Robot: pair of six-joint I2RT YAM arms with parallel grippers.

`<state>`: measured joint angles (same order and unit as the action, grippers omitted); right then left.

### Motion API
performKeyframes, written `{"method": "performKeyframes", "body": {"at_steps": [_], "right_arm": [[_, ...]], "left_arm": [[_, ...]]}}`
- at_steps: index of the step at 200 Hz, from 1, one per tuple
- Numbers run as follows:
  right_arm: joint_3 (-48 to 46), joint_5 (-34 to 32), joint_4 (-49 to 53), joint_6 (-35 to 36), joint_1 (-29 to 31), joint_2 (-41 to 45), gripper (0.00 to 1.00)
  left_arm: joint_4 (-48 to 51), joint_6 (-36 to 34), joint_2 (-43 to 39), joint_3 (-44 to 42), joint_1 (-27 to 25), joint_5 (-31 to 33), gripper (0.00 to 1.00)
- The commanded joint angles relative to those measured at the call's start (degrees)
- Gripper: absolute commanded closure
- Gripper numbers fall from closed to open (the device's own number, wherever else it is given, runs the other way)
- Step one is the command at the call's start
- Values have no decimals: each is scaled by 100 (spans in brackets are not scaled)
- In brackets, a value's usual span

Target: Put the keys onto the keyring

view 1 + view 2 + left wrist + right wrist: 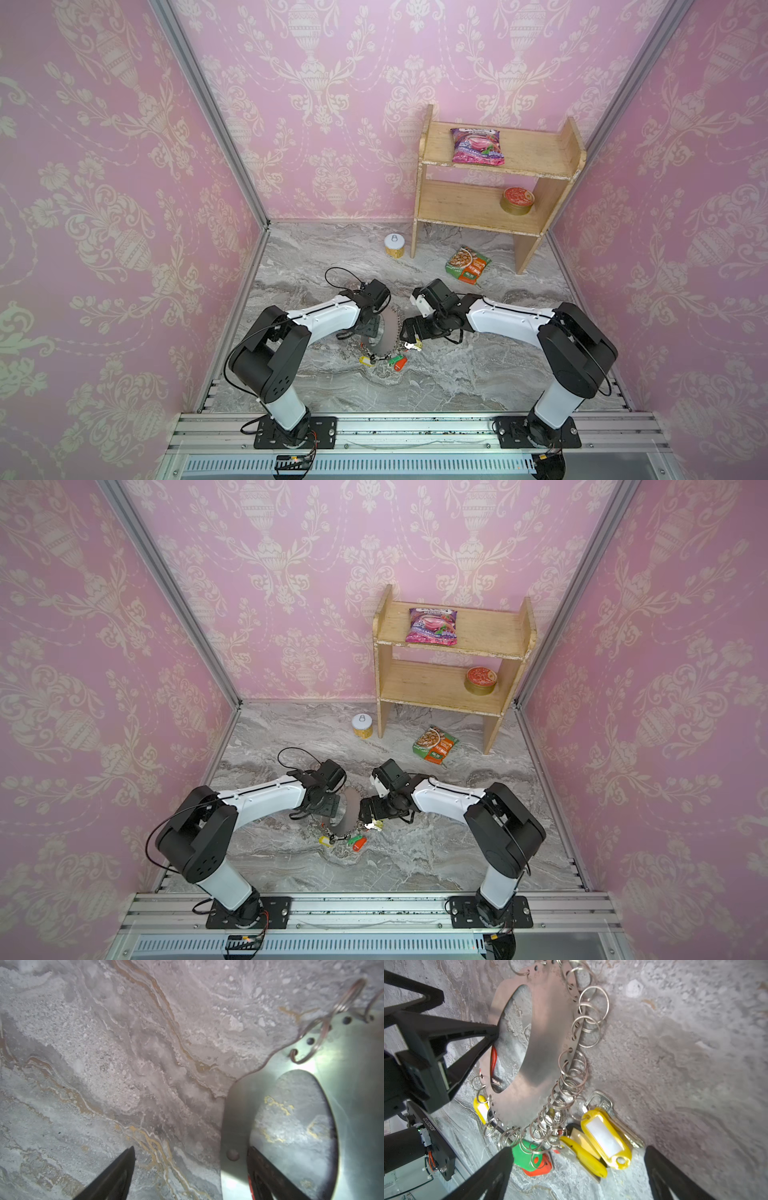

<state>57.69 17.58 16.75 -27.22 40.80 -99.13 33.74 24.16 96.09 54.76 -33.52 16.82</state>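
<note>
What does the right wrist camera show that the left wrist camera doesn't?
Only the right wrist view: the keys with yellow, green and red tags, ahead of the open right gripper. Only the left wrist view: just more bare marble table. Both: the keyring, its small rings, and the open left gripper with one finger through the band's opening.

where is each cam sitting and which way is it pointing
Top views: high over the front edge, looking down and back at the table and shelf; the left arm and right arm show whole.
Left wrist: on the left arm, looking past the open left gripper at the keyring band.
Right wrist: on the right arm, looking past the open right gripper at the keyring and keys; a left gripper finger shows.
Shared: all see the keyring.
</note>
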Motion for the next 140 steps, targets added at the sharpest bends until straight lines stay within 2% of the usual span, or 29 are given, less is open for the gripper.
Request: {"method": "performKeyframes", "body": {"at_steps": [1,75,140], "right_arm": [[248,166,-85,6,23,-139,0],[327,775,-71,2,122,-470,0],[-143,1193,-102,-285,548,-134,0]], "left_arm": [[148,-417,316,78,106,-91,13],[-213,-850,836,499,312,-540,17],[-702,-890,730,244,339,-1656,49]]}}
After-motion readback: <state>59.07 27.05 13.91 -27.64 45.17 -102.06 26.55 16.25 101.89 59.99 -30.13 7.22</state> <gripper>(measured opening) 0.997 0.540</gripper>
